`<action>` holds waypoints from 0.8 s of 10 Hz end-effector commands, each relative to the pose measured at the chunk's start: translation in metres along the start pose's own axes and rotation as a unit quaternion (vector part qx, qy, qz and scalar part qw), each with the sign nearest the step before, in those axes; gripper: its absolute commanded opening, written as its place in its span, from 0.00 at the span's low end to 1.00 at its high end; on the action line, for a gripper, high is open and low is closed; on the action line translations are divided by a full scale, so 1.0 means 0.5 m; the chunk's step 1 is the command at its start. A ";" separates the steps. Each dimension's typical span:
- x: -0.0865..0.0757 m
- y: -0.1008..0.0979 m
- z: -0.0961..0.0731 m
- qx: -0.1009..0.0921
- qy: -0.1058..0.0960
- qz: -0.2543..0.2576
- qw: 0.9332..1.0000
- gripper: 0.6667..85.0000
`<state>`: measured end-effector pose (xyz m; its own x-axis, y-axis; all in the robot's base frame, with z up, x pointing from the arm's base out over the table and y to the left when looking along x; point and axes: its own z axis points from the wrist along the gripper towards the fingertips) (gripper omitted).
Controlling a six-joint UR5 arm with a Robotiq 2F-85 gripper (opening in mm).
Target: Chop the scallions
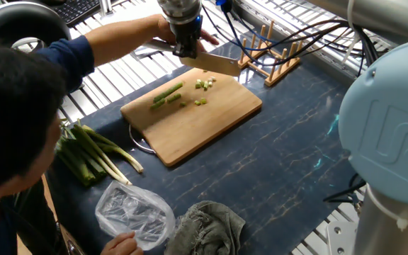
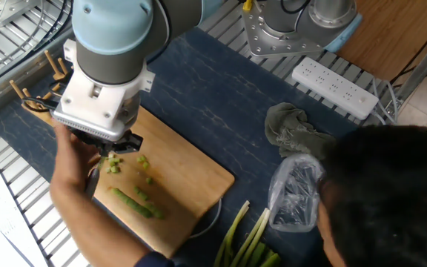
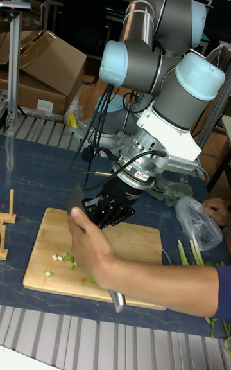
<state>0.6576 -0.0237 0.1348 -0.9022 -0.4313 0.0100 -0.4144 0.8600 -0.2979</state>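
The gripper (image 1: 185,49) hangs over the far edge of the wooden cutting board (image 1: 218,117), shut on a knife whose blade (image 1: 212,65) points right above the board. A person's hand (image 3: 90,241) grips the knife next to the gripper (image 3: 106,211). Cut scallions lie on the board: longer green pieces (image 1: 167,95) and small pale bits (image 1: 204,83). In the other fixed view the gripper (image 2: 113,142) is above the bits (image 2: 114,167), with the green pieces (image 2: 136,202) nearer the front. Whole scallion stalks (image 1: 91,150) lie on the table left of the board.
The person's arm (image 1: 112,39) reaches across the back left, and a head (image 2: 391,200) fills one corner. A clear plastic bag (image 1: 133,212), a grey rag (image 1: 207,223), a wooden rack (image 1: 268,53) and a power strip (image 2: 333,87) lie around the board.
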 end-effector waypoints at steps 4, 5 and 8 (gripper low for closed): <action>-0.003 -0.012 0.001 0.009 -0.003 -0.004 1.000 0.01; -0.002 -0.015 0.003 0.010 -0.002 -0.005 1.000 0.01; -0.003 -0.029 0.008 0.017 -0.002 -0.006 1.000 0.01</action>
<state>0.6627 -0.0331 0.1356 -0.8950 -0.4458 0.0148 -0.4253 0.8430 -0.3293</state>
